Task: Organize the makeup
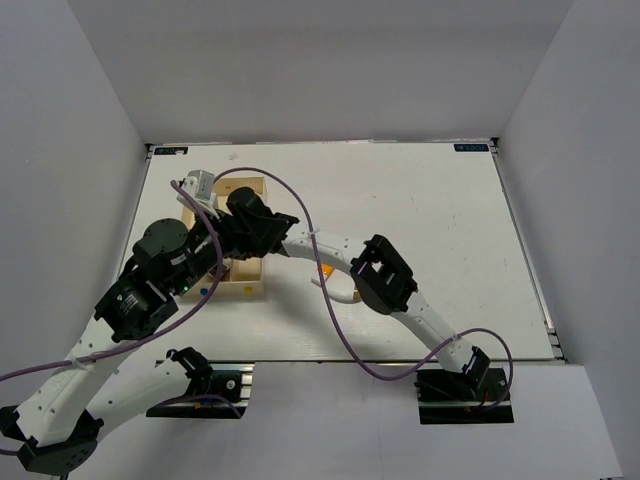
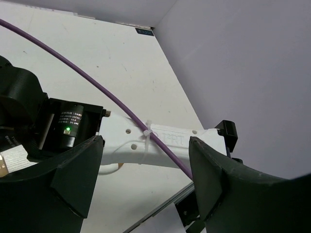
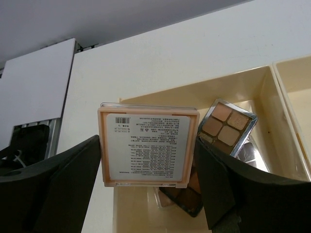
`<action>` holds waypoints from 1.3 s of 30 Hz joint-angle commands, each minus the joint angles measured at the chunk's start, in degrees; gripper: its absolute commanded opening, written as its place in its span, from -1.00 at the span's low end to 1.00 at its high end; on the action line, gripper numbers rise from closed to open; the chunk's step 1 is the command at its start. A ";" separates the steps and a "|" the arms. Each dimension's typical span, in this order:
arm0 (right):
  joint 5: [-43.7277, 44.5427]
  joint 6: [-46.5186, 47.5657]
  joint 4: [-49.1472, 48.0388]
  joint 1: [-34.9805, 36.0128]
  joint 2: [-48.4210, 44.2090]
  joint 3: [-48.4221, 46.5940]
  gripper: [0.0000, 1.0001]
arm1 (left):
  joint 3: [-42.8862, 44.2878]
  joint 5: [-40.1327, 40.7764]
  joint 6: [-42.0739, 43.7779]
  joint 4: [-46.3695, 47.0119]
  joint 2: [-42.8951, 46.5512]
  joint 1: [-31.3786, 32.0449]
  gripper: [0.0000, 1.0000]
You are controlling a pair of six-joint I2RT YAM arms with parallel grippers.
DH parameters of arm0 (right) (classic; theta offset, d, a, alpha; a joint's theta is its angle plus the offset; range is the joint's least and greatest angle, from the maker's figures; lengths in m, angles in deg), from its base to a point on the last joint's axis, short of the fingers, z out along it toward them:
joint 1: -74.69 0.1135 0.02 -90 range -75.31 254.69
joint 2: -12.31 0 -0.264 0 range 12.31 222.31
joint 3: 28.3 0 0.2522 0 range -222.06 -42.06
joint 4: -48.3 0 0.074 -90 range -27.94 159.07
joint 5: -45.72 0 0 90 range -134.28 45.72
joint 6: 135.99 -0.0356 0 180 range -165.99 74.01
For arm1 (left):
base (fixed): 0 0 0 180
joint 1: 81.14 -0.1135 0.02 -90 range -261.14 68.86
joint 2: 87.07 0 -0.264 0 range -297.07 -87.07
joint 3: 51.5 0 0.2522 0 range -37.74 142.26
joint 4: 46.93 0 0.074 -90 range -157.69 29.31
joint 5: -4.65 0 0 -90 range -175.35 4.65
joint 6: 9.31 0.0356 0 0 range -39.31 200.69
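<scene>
- Pinching the square compact [image 3: 148, 145] by its two side edges, the right tool [image 3: 148, 162] holds it upright. The printed label faces the wrist camera, and both fingers [image 3: 63, 189] appear to touch the peach frame.
- The compact hangs over an end compartment of the wooden tray [image 3: 233, 77] and is not yet set down. The compartment lies straight below and beyond the tool.
- In that compartment a palette of at least six eyeshadow pans [image 3: 227, 127] leans just to the compact's right. A darker palette [image 3: 182, 196] lies partly hidden behind its lower edge.
- The only bare floor showing is a strip at the compact's lower left in the wrist view. As I judge it, the lowering turns on this: the compact should go down on that side, clear of the leaning palette.
- The left tool [image 2: 146, 145] is spread and empty, facing the right arm's white link [image 2: 172, 137] and the purple cable [image 2: 97, 87].
- From above, both arms crowd over the tray at the left of the table [image 1: 420, 220]. The right arm already carries the compact, so the placing looks to be its move, and the left tool would do best to stay out of its way.
</scene>
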 commanded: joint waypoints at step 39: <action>3.38 23.70 25.98 -38.98 -51.39 57.61 0.29 | 7.04 -10.60 5.81 -6.02 -42.98 0.26 -0.01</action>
